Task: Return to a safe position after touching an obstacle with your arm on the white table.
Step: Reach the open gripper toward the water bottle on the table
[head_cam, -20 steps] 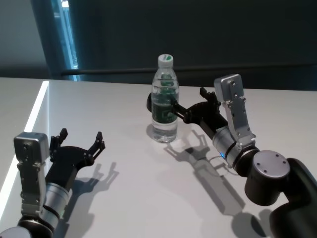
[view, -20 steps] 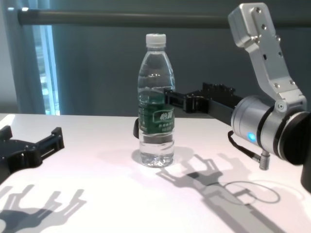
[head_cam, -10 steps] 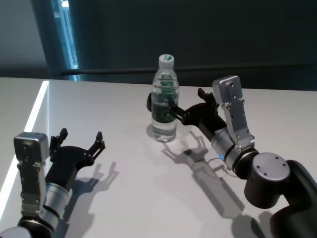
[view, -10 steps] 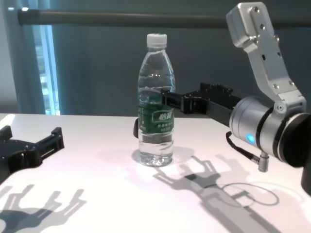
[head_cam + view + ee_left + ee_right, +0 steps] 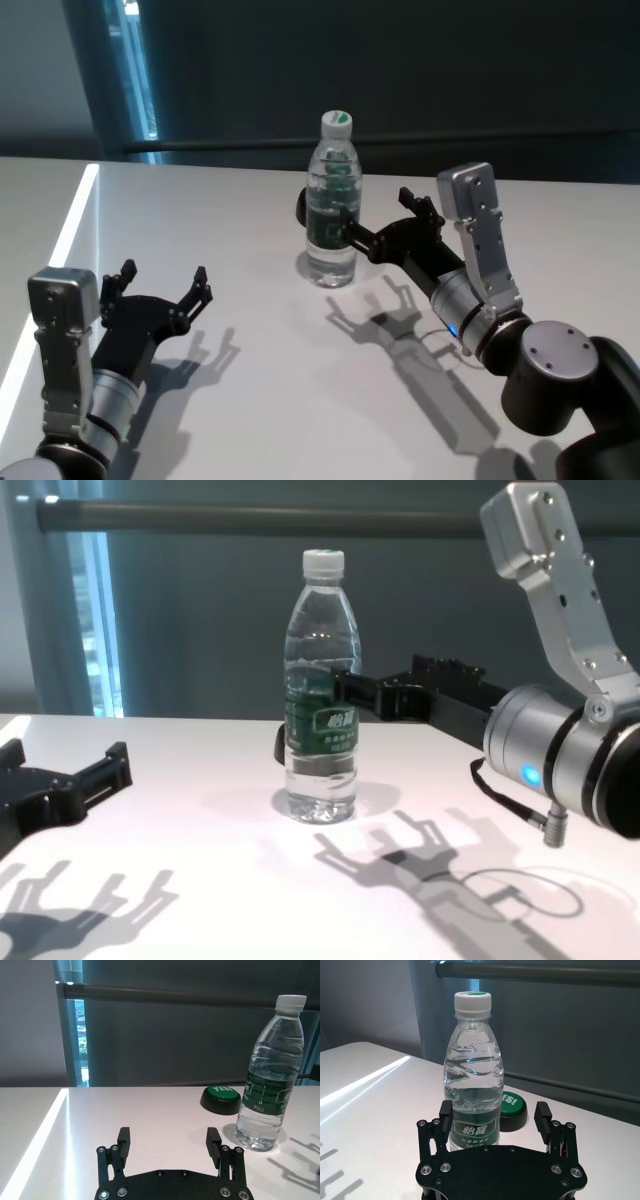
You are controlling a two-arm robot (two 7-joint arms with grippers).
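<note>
Right claw (image 5: 372, 222) is hanging with its fingers spread and empty, just beside the tall clear plastic water bottle with the white screw cap and dark green label (image 5: 332, 200). One fingertip is reaching the label's side in the head view, and I cannot tell whether it is touching or a hair apart. In the right wrist view the bottle is standing upright straight ahead of the claw, between the lines of its two black fingers (image 5: 445, 1110) but a little beyond their tips. A round black button with a green top (image 5: 511, 1110) is sitting past the bottle, on the far side from the claw. All of it is resting on the broad smooth white table (image 5: 250, 400).

Left claw (image 5: 160, 287) is lying low over the near side of the table, well apart from the bottle, spread and holding nothing.

My reading is that the retreat is under way. The next move is calling for a straight pull back toward the body, keeping the fingers from dragging the bottle over.

Against the head view half a second ago, the right forearm and elbow are sitting farther back and lower, the arm's shadow is shifting nearer, and the bottle is standing where it was.
</note>
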